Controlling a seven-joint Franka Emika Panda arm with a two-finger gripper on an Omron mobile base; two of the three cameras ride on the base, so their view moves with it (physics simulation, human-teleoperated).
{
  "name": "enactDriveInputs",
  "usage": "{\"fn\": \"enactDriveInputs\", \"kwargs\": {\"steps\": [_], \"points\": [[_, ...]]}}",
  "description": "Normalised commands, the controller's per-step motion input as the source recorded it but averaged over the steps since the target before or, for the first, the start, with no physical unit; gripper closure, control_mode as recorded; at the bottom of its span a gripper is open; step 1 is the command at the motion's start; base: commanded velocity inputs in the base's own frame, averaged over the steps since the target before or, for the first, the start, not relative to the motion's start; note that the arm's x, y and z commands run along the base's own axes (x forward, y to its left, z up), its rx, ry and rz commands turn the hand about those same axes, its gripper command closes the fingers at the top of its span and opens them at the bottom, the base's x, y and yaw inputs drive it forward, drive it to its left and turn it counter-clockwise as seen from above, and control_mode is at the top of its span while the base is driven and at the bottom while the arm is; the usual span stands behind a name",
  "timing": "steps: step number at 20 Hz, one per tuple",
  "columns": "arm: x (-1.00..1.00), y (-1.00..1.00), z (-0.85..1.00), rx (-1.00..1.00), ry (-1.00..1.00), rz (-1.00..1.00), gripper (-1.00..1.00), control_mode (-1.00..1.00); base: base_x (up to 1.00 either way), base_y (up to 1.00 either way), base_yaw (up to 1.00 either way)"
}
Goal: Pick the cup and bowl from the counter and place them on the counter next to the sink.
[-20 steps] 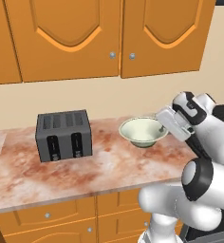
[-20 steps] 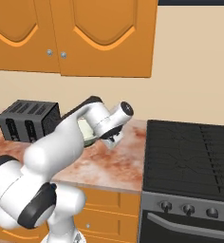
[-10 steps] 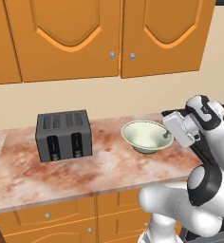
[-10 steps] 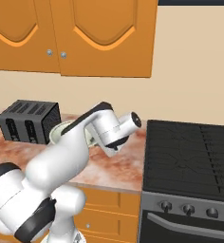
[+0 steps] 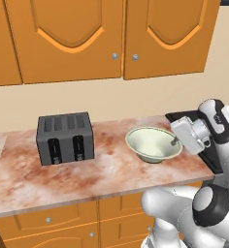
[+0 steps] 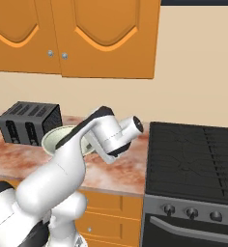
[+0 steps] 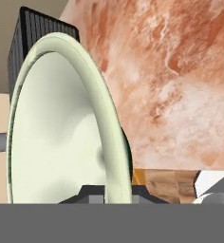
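The bowl is wide, shallow and pale greenish-white, over the right part of the marbled counter. My gripper is shut on its right rim. In the hand view the bowl stands on edge close to the camera. Its rim runs down between my gripper fingertips, and its dark foot shows behind. In the right base view the bowl peeks out behind my arm. I cannot tell whether its foot touches the counter. The cup and the sink are out of view.
A dark toaster stands on the counter left of the bowl. A black stove adjoins the counter's right end. Orange wall cabinets hang above. The counter's front edge runs just below the bowl.
My hand has swung right and turned at the wrist. The bowl has come with it, a little right and toward the counter's front edge. The toaster has not moved.
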Motion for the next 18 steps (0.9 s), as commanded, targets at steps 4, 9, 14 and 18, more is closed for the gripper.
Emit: {"fn": "enactDriveInputs", "kwargs": {"steps": [4,9,14,18], "points": [[-0.43,0.15,0.05,0.0,0.0,0.02,1.0,-1.0,0.0,0.0,0.0],[-0.27,0.2,0.01,0.0,0.0,0.0,1.0,-1.0,0.0,0.0,0.0],[0.0,0.0,0.0,0.0,0.0,0.0,1.0,-1.0,0.0,0.0,0.0],[0.0,0.0,0.0,0.0,0.0,0.0,1.0,-1.0,0.0,0.0,0.0]]}}
